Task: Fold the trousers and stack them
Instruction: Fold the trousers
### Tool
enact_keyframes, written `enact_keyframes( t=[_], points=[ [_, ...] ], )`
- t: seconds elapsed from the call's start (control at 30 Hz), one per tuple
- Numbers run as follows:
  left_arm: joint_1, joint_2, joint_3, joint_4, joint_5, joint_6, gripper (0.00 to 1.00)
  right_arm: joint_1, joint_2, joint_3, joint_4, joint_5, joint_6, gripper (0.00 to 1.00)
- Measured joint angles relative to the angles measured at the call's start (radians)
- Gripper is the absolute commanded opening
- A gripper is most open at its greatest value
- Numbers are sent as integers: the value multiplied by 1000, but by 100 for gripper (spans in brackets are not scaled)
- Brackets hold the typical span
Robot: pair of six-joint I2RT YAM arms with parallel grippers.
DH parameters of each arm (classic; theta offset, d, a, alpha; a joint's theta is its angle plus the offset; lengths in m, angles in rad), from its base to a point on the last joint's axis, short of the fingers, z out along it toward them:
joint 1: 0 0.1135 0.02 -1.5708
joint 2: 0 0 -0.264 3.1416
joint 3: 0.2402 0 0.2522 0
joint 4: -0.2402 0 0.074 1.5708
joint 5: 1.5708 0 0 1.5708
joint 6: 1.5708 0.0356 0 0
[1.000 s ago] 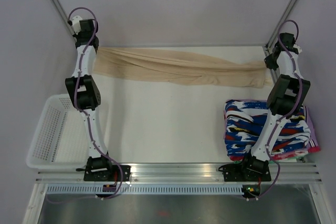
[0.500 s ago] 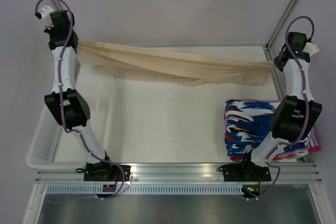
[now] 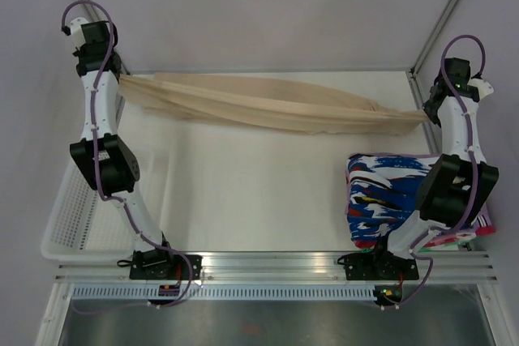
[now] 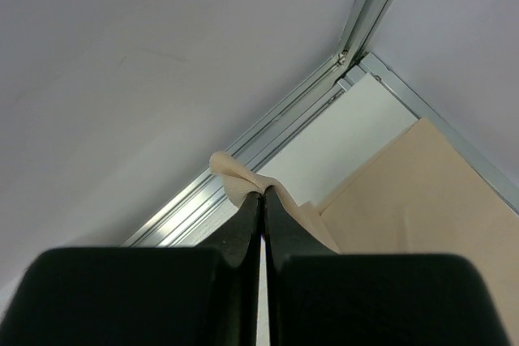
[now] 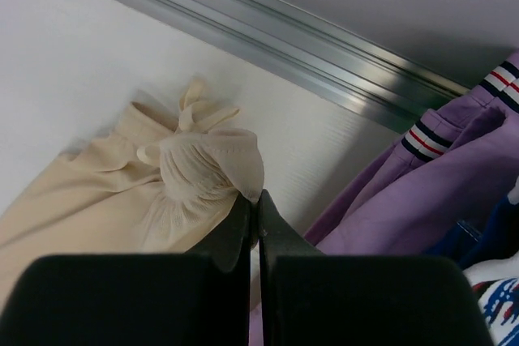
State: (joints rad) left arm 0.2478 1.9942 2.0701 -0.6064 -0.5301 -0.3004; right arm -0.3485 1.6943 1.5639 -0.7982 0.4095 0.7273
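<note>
We see the white worktop (image 3: 259, 192) filling the middle of the top view, with the arm bases bolted along its near edge. Across its far part the beige trousers (image 3: 268, 104) span almost the whole width as one long, loosely gathered band, held at both ends and sagging a little in the middle. We cannot tell whether the lowest fold touches the worktop.

The left arm (image 3: 97, 111) rises from its base and reaches far back and slightly outward to the far left corner, its upper links nearly straight and its wrist close to the corner post. The right arm (image 3: 462, 143) mirrors it, its elbow lying over the clothes pile and its forearm reaching up to the far right edge.

The white mesh basket (image 3: 77, 208) sits at the near left, partly behind the left arm. At the near right lies a folded stack of blue, white, red and black patterned garments (image 3: 381, 200). A purple garment (image 5: 422, 192) with striped trim lies just beside the right wrist.

In the left wrist view, the left tool (image 4: 263, 192) has its fingers pressed together on a small peak of trouser fabric, with the corner rail (image 4: 243, 151) behind it. In the right wrist view, the right tool (image 5: 255, 198) is likewise pinching the trousers, a bunched knot of cloth bulging just beyond its tips above the worktop.
</note>
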Motion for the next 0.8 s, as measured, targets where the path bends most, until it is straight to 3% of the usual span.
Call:
enact_keyframes(
  t=[0.2,0.43,0.63,0.8],
  points=[
    [1,164,157,-87,16,-2,2,-1,116,39,-4,-1,5,0],
    [1,284,194,-171,16,-13,2,0,304,171,-10,-16,5,0],
    [-14,327,208,-113,17,-21,2,0,392,219,30,-56,5,0],
    [-51,412,320,-8,17,-37,2,0,449,266,65,-81,1,0]
  ],
)
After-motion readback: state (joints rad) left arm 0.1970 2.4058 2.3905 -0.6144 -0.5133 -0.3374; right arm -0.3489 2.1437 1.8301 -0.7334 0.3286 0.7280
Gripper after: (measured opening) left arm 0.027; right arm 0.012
